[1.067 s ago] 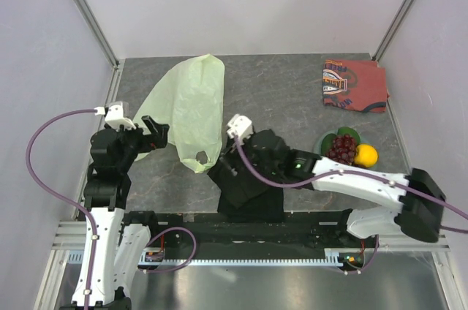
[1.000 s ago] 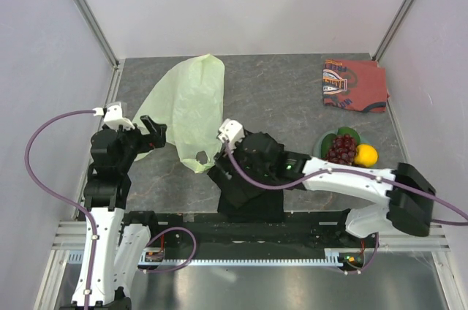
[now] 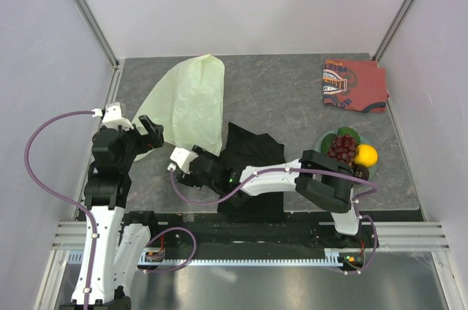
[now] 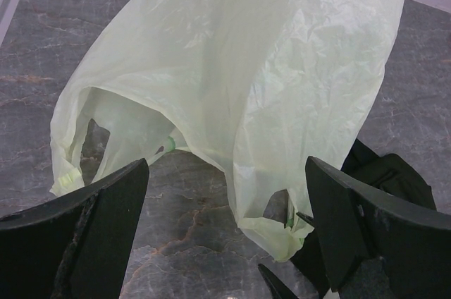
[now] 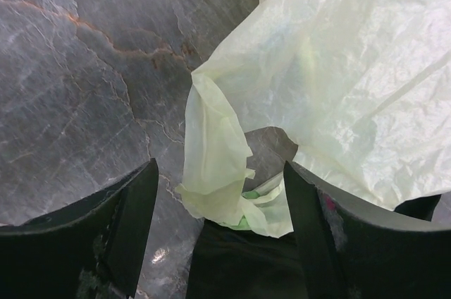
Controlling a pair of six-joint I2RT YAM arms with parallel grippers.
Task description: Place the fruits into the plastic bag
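Observation:
The pale yellow-green plastic bag (image 3: 189, 105) lies on the grey table, its handles toward me. My left gripper (image 3: 150, 134) is open and empty at the bag's near left edge; in its wrist view (image 4: 225, 228) the bag (image 4: 254, 66) lies ahead between the spread fingers (image 4: 91, 221). My right gripper (image 3: 199, 164) is open at the bag's near handle; in its wrist view (image 5: 222, 221) the crumpled handle (image 5: 218, 172) lies between the jaws, not gripped. The fruits sit at the right: a grape bunch (image 3: 341, 148), a yellow fruit (image 3: 366, 155) and a green fruit (image 3: 347, 132).
The fruits rest on a round plate (image 3: 324, 142). A folded black cloth (image 3: 252, 153) lies under the right arm, touching the bag's handle (image 5: 239, 264). A red-orange patterned cloth (image 3: 355, 85) lies at the back right. Walls enclose the table on three sides.
My right arm has reached left and down across the black cloth, bringing its open gripper to the bag's near handle. The left gripper has barely moved.

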